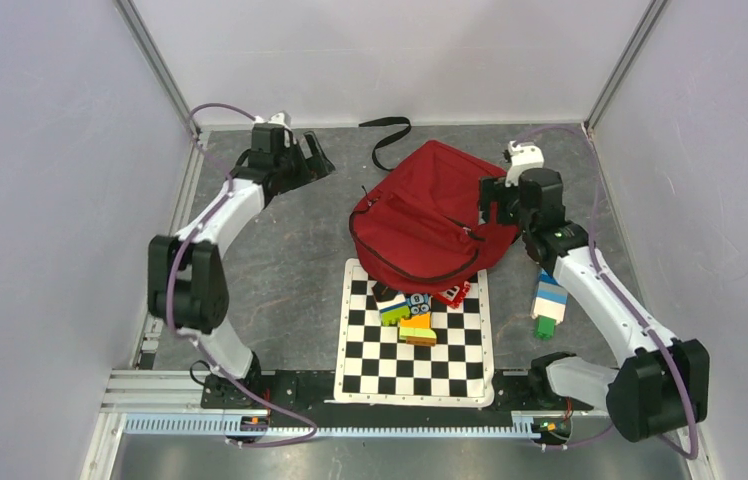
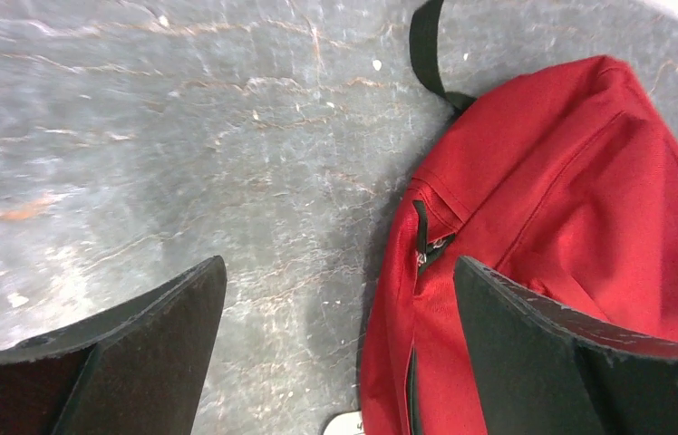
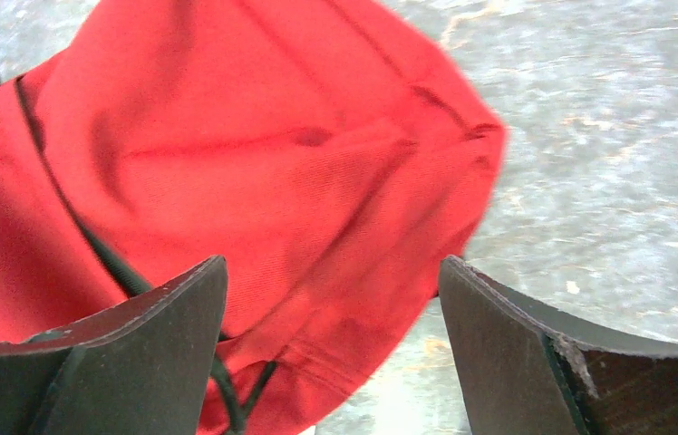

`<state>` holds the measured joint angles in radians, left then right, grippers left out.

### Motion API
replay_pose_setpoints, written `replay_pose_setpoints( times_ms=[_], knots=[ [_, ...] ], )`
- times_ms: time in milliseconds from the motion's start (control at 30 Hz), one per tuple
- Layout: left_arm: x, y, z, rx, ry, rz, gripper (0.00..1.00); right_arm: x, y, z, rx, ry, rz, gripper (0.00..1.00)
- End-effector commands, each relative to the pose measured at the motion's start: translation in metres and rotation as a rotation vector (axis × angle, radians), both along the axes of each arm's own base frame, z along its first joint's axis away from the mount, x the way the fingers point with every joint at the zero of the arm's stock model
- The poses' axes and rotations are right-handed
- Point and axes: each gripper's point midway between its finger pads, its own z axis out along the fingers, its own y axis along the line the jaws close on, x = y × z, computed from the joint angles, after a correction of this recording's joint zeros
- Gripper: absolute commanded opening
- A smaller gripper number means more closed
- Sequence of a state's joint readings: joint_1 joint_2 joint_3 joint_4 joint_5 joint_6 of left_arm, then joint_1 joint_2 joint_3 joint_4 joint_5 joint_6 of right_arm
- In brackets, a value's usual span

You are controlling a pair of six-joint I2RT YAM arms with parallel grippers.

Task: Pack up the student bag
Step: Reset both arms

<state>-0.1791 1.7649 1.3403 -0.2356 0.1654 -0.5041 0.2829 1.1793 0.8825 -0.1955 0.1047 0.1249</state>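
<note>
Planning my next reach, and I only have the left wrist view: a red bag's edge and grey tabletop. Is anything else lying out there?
Observer: Yes. Toy blocks lie on a checkered mat at the near edge of the student bag.
Operator: Anything off the mat?
Observer: A blue, white and green block stack lies off the mat, to its right.
Operator: Where is the other arm working?
Observer: The right gripper is over the bag's right side, jaws wide apart with nothing held.
</note>
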Motion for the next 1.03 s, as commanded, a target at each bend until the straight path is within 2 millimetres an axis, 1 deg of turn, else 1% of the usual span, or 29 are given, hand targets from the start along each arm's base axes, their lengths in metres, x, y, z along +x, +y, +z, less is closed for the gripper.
replay_pose_setpoints(
  times_ms=[0,67,133,200,267,300,400,500,567,833,1000],
  knots=[
    [-0.015,0.036,0.069,0.122,-0.214,0.108,1.0,0.008,-0.039,0.059,-0.041,-0.179,-0.092,0.91],
    [-0.029,0.053,0.089,0.174,-0.256,0.161,1.0,0.004,-0.058,0.07,-0.063,-0.216,-0.143,0.91],
    [-0.044,0.068,0.105,0.226,-0.279,0.197,1.0,-0.002,-0.073,0.082,-0.077,-0.278,-0.176,0.91],
    [-0.06,0.079,0.12,0.264,-0.309,0.219,1.0,-0.01,-0.084,0.092,-0.095,-0.347,-0.2,0.92],
    [-0.076,0.085,0.131,0.282,-0.346,0.223,1.0,-0.02,-0.092,0.104,-0.106,-0.427,-0.225,0.92],
    [-0.084,0.087,0.135,0.284,-0.363,0.229,1.0,-0.023,-0.095,0.104,-0.11,-0.448,-0.235,0.92],
    [-0.104,0.094,0.136,0.279,-0.385,0.252,1.0,-0.034,-0.098,0.096,-0.106,-0.496,-0.253,0.92],
    [-0.118,0.097,0.132,0.263,-0.397,0.273,1.0,-0.042,-0.101,0.083,-0.086,-0.504,-0.274,0.92],
    [-0.123,0.099,0.133,0.257,-0.407,0.282,1.0,-0.045,-0.102,0.08,-0.072,-0.511,-0.282,0.92],
    [-0.132,0.102,0.134,0.268,-0.418,0.282,1.0,-0.046,-0.101,0.075,-0.061,-0.511,-0.284,0.92],
    [-0.135,0.102,0.138,0.264,-0.433,0.282,1.0,-0.047,-0.104,0.078,-0.065,-0.52,-0.299,0.92]
  ],
)
